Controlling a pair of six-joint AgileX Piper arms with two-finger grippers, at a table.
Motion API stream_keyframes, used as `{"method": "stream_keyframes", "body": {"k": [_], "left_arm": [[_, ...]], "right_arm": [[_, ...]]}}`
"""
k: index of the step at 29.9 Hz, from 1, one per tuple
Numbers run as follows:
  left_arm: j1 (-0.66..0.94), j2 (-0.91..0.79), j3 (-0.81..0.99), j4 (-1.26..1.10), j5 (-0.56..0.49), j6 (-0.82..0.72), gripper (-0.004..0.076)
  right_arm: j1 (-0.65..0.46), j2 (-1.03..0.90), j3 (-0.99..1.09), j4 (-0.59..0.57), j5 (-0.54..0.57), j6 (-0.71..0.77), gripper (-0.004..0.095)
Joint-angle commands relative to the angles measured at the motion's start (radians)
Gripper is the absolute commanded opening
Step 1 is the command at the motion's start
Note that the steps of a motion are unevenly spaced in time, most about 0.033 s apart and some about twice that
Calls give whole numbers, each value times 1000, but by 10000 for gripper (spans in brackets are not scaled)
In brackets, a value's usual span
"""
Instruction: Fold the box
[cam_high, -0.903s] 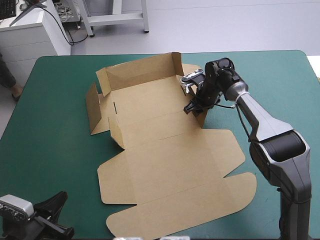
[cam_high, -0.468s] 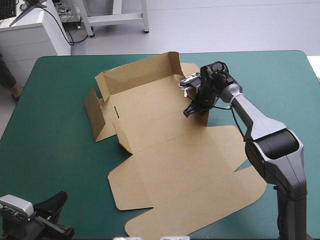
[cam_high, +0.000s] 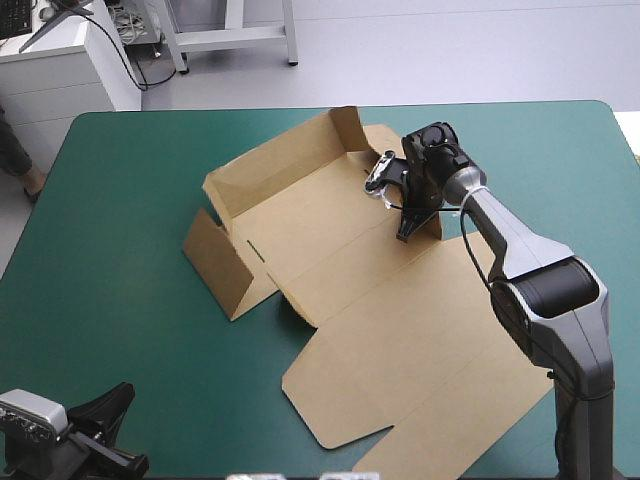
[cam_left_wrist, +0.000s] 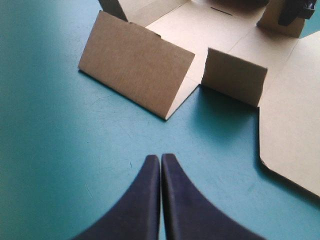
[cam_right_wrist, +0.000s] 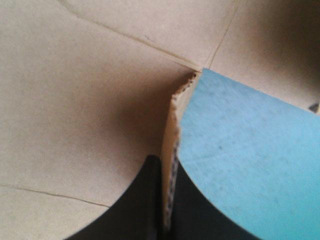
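— Firstly, right gripper (cam_right_wrist: 166, 164): condition?

— Black fingers (cam_right_wrist: 142, 205) all but closed, clamped on the cut edge of a raised side wall (cam_right_wrist: 172, 117). The board stands upright between them, with the box floor on one side and bare cover on the other.

— Item held?

— Brown box (cam_high: 330, 215), one piece, partly raised. It lies at an angle across the middle of the teal-green cover (cam_high: 120, 200), and its far corner is near the table's far edge.

— Parts, listed outward from the grip?

— Far wall (cam_high: 280, 160): up, leaning slightly. Left flap (cam_high: 215, 262): standing tilted, its lower edge on the cover. Short tab (cam_left_wrist: 232, 77): upright, just beside that flap. Lid panel (cam_high: 420, 350): flat, reaching toward the near right of the table and passing under the right arm.

— Left gripper (cam_left_wrist: 160, 159)?

— Fingers pressed together into a single point, gripping nothing. It is over bare cover at the table's near left corner. The left flap and the tab are ahead of it, well apart from the tips.
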Motion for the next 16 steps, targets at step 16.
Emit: {"method": "stream_keyframes", "body": {"k": [16], "left_arm": [[-3, 19, -22, -15, -77, 1, -8]], "right_arm": [[268, -60, -29, 173, -49, -382, -19]]}}
